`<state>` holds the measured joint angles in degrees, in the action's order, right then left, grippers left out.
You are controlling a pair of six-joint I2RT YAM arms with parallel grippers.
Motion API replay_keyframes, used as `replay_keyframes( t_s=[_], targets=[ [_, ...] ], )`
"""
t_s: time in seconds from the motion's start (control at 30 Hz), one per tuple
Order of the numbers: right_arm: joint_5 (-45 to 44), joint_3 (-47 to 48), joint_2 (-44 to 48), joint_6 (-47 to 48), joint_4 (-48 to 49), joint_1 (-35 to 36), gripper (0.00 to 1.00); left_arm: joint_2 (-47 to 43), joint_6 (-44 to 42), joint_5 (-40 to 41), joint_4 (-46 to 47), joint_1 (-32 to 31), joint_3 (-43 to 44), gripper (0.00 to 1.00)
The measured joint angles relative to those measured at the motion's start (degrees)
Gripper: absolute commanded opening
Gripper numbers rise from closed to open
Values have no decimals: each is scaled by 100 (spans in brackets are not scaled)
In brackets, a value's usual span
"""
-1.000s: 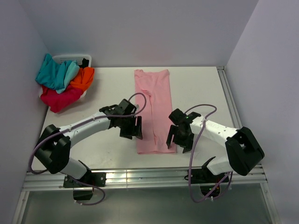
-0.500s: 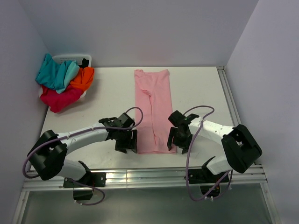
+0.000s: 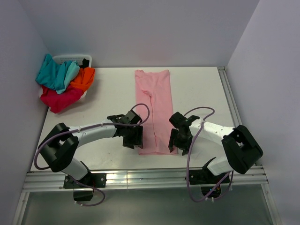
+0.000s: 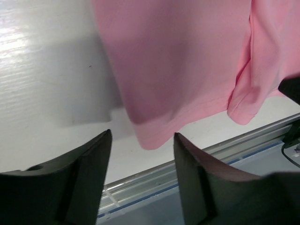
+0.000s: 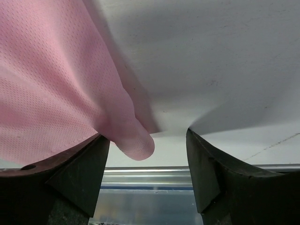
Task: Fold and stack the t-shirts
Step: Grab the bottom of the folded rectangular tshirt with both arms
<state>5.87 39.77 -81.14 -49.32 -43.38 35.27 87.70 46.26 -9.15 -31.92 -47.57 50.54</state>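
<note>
end effector on left (image 4: 142,137), open like right end effector (image 5: 146,136), reached pink t-shirt (image 3: 154,103).

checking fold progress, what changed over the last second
left gripper swung toward the near edge and in to the pink t-shirt's near left corner; right gripper edged to its near right corner, fingers narrowing. nothing gripped. pink t-shirt and the t-shirt pile stayed put.

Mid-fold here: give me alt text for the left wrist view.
The light pink cotton t-shirt lies on the white table, its near hem corner in the gap of the open left tool. A metal edge rail runs below.
</note>
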Motion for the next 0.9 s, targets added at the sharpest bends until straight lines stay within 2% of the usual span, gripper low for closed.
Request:
replay_keyframes(
  t_s=[0.07, 0.1, 0.17, 0.23, 0.27, 0.3, 0.33, 0.37, 0.4, 0.47, 0.73, 0.9],
  targets=[
    [20, -4, 0, 24, -2, 0, 70, 79, 17, -2, 83, -33, 15, 53],
    [24, -9, 0, 35, -4, 0, 66, 118, 28, -2, 101, -59, 15, 46],
    [44, -15, 0, 59, -2, 0, 58, 197, 63, -2, 116, -127, 15, 40],
    [68, -37, -2, 98, -2, 0, 40, 256, 116, -4, 122, -225, 15, 35],
    [96, -48, -7, 111, 7, 0, 34, 269, 136, -11, 133, -273, 15, 33],
    [131, -55, -22, 114, 26, 0, 30, 275, 153, -20, 140, -315, 15, 26],
    [175, -57, -42, 107, 46, 0, 17, 284, 168, -33, 155, -361, 15, 23],
    [208, -59, -52, 129, 68, 0, 9, 297, 170, -48, 179, -396, 13, 19],
    [271, -66, -74, 122, 138, 0, 0, 308, 170, -61, 201, -428, 13, 7],
    [330, -66, -92, 120, 168, -2, 0, 332, 192, -74, 227, -474, 13, 0],
    [332, 39, -98, 184, 2, 2, 0, 328, 146, -13, -144, -505, 195, 0],
    [-7, 835, -63, 321, -776, 0, 0, 313, 98, 105, -758, -501, 960, 0]
  ],
)
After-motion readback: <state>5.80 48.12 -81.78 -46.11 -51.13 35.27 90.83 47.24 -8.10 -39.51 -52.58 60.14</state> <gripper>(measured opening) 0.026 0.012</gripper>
